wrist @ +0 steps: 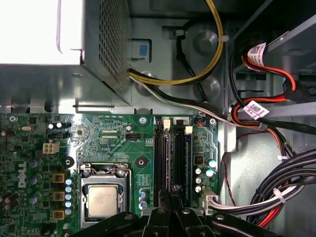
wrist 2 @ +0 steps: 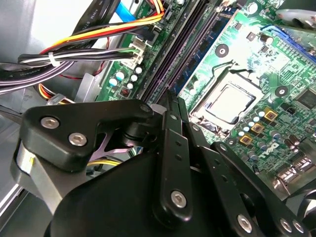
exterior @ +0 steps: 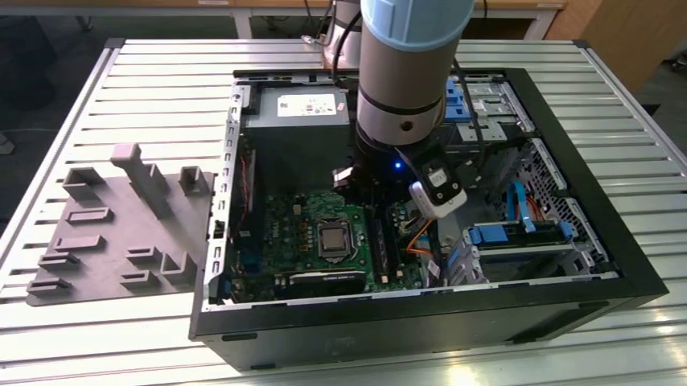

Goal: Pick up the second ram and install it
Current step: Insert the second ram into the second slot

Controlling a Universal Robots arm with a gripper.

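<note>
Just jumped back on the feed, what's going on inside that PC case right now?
The robot arm is reaching down into the open black computer case, with its tool low over the long black memory slots beside the square metal processor on the green motherboard. A dark bluish-green memory stick stands in the slots just ahead of the tool. The gray moulded fixture sits outside the case.

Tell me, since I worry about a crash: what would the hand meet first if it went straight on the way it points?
Likely the memory slots on the motherboard: the hand points right at them, though depth is unclear.
</note>
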